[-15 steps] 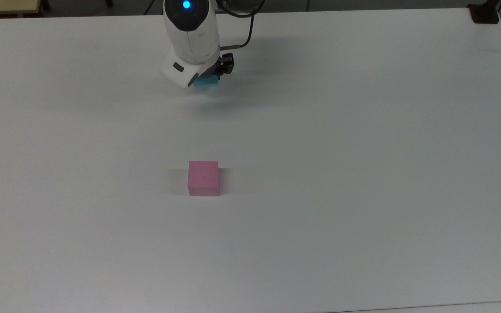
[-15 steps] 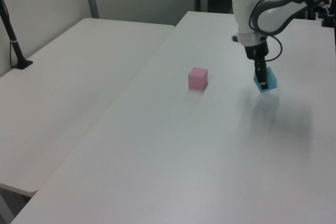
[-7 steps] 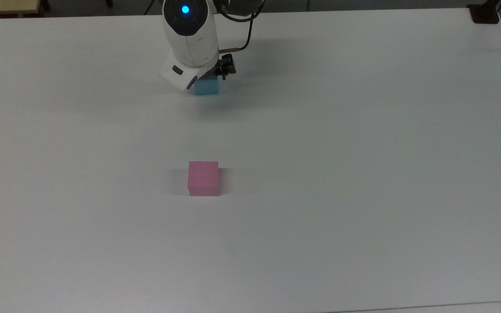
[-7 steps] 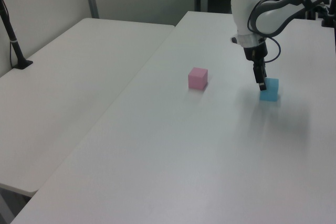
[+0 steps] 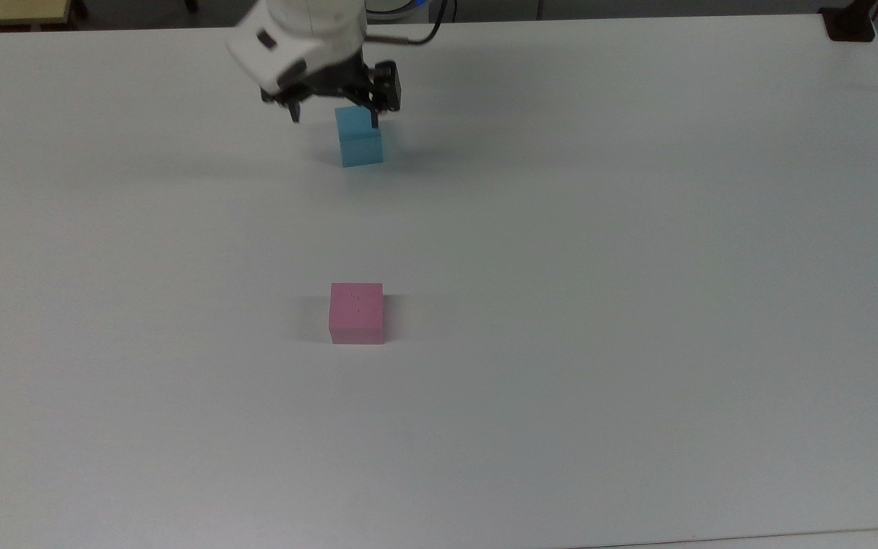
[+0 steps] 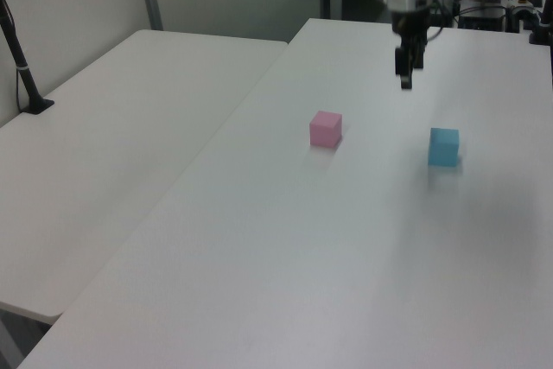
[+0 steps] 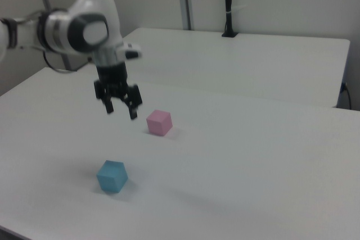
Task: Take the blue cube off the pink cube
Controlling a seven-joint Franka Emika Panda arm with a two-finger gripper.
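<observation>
The blue cube (image 5: 360, 145) sits alone on the white table (image 5: 637, 305), flat on its base and free of the robot's grip. Above it hangs the gripper (image 7: 121, 109) of the white Franka arm (image 7: 84, 29), its two dark fingers (image 7: 134, 112) spread apart with nothing between them. In the right view the cube (image 7: 112, 176) lies below the jaws with clear air between cube and fingertips; in the left view the gripper (image 6: 405, 71) hangs high above the tabletop and towards the left view's left of the cube (image 6: 444, 146). The pink cube (image 5: 357, 313) stands by itself near the middle of the table, well apart from the blue one, with nothing on top of it. In the left view it (image 6: 326, 128) lies towards the left view's left of the blue cube.
</observation>
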